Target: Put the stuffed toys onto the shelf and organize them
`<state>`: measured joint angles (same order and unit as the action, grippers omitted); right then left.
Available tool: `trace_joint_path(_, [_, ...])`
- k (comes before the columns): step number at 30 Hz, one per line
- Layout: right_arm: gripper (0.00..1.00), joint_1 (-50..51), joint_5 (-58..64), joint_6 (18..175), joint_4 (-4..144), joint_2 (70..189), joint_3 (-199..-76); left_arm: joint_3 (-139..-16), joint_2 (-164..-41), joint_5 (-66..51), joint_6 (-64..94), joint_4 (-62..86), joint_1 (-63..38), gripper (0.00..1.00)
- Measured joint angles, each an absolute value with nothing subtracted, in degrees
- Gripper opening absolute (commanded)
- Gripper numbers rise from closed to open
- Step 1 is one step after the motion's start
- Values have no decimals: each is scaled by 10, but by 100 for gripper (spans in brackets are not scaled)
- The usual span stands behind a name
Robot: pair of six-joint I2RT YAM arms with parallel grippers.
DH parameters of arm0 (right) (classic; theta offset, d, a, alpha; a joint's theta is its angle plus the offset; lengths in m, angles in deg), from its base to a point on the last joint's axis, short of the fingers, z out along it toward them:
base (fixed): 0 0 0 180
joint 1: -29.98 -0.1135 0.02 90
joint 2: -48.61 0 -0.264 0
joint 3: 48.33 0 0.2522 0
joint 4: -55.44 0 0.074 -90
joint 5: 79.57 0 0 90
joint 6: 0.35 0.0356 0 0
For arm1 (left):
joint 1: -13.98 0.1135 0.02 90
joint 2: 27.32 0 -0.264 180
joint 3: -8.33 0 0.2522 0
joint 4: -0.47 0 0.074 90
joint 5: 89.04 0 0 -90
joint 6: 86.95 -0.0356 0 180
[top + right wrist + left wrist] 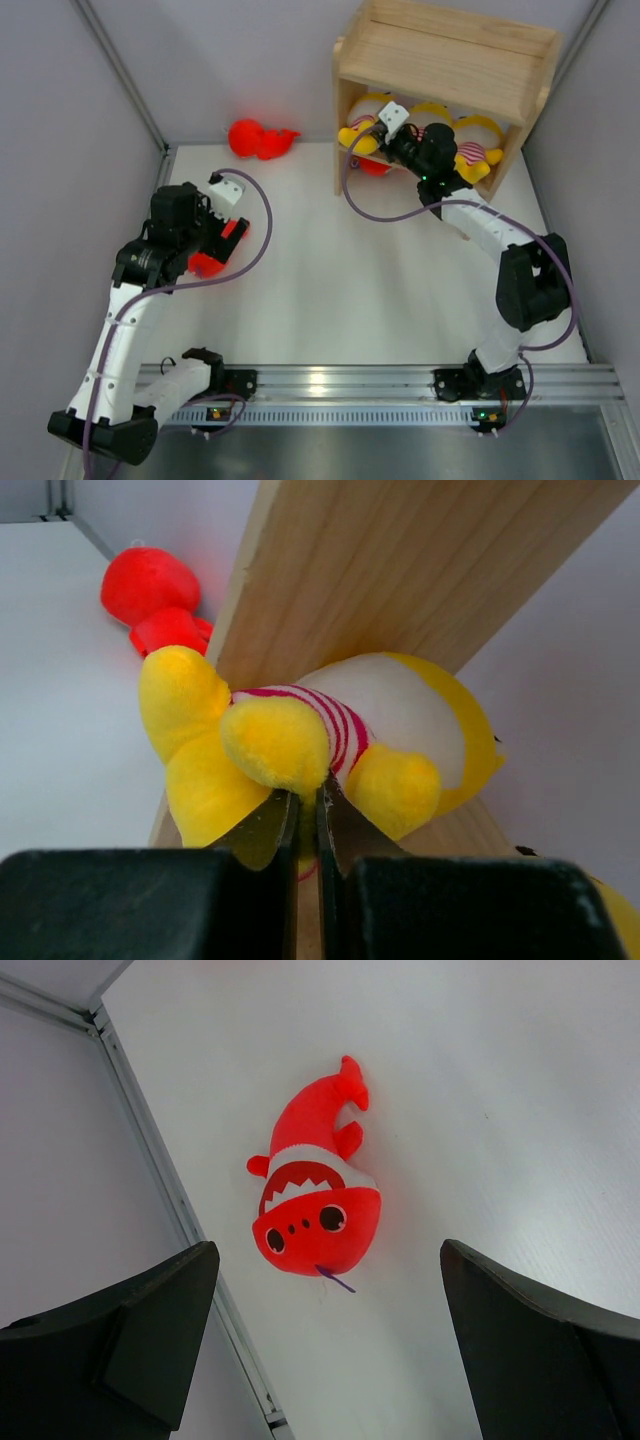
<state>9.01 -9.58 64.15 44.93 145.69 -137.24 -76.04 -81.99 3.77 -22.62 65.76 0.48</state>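
Left arm: rises along left edge, elbow bent, wrist pitched down. Left gripper: fingers spread wide. Right arm: stretched inward to the wooden shelf. Right gripper: fingers pressed nearly together, thin slit between.

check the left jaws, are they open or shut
Open: the left jaws stand wide apart in their wrist view, the red shark lying untouched on the table beyond them.

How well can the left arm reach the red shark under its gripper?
Probably yes: the left gripper is open above the red shark, which lies alone on the white table, nothing between them.
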Motion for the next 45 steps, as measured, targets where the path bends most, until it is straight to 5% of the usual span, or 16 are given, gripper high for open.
trace_joint_path(3, [19,90,-75,648,443,1459,-1377,-760,-820,36,-226,658,5,99])
trace_joint_path(7, [53,90,-63,654,443,1461,-1377,-760,-821,36,-226,658,5,98])
trace_joint_path(11, [73,90,-51,656,443,1461,-1375,-760,-821,36,-227,658,5,99])
trace_joint_path(27, [98,75,-14,653,502,1399,-1348,-751,-808,36,-230,658,5,99])
trace_joint_path(39, [99,70,-14,652,559,1377,-1348,-726,-800,53,-236,657,5,99])
trace_joint_path(45, [99,67,-15,647,573,1342,-1348,-659,-907,134,-246,648,7,98])
